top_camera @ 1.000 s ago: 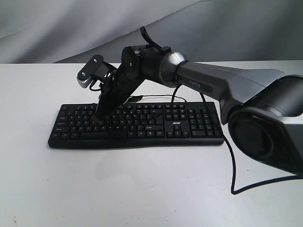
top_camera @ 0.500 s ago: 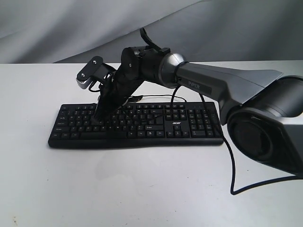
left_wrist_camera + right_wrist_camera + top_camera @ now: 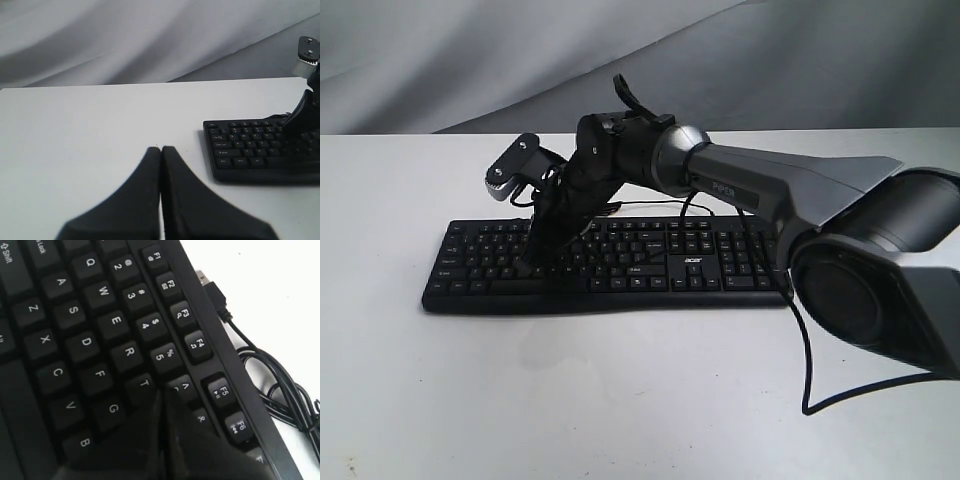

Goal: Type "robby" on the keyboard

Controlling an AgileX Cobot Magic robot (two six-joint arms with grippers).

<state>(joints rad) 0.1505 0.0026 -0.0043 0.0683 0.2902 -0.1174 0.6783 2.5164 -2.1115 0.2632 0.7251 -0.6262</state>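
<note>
The black keyboard (image 3: 700, 265) lies flat across the white table (image 3: 620, 400), with white legends and a number pad at its right end. My right gripper (image 3: 527, 268) reaches across from the right and points down at the left half of the letter keys. In the right wrist view its jaws (image 3: 162, 390) are shut and empty, with the tip beside the T key (image 3: 144, 384) and the 6 key. Whether it touches a key cannot be told. My left gripper (image 3: 161, 148) is shut and empty over bare table, apart from the keyboard's (image 3: 245, 150) end.
The keyboard's thin black cable (image 3: 265, 370) lies coiled behind the function row, its USB plug (image 3: 212, 290) loose on the table. A black cable (image 3: 810, 340) loops down beside the right arm's base (image 3: 880, 270). Grey cloth (image 3: 470, 60) hangs behind the table.
My right gripper has dropped and shifted toward the keyboard's front rows, and the right arm has lowered with it.
</note>
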